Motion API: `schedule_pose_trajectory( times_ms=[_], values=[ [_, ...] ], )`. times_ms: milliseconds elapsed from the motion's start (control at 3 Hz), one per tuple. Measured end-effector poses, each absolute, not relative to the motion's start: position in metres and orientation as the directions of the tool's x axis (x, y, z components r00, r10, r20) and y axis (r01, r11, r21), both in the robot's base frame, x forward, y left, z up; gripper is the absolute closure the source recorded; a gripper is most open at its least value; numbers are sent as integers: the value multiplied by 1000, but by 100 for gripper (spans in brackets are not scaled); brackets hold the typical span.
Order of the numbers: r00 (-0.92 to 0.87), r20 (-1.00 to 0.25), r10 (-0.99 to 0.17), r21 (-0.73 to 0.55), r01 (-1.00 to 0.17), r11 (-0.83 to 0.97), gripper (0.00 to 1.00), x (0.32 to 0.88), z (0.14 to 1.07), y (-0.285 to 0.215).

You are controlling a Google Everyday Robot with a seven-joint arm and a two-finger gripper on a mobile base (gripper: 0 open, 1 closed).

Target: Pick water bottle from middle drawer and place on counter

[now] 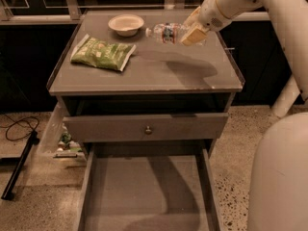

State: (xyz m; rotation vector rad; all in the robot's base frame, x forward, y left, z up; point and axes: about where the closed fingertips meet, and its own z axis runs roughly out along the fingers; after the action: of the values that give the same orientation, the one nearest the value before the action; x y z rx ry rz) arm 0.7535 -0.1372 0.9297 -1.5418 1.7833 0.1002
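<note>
over the desk (159, 76) rear, the pincer (192, 32) pinched the bottle (166, 32) sideways; dropped so, it could roll into the bowl (126, 24).

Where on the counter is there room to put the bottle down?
The biggest bare patch is the counter's front and middle, right of the bag and in front of the bowl. The back is crowded: bowl, and the gripper holding the bottle at back right. The drawer floor is bare too.
</note>
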Motion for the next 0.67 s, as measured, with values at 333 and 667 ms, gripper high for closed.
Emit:
schedule_pose_trajectory(
  times_ms=[333, 667],
  values=[
    [-28, -551, -834, -379, -882, 281, 100, 762, 911, -138],
    [-51, -569, -820, -342, -893, 293, 100, 763, 895, -134]
  ],
)
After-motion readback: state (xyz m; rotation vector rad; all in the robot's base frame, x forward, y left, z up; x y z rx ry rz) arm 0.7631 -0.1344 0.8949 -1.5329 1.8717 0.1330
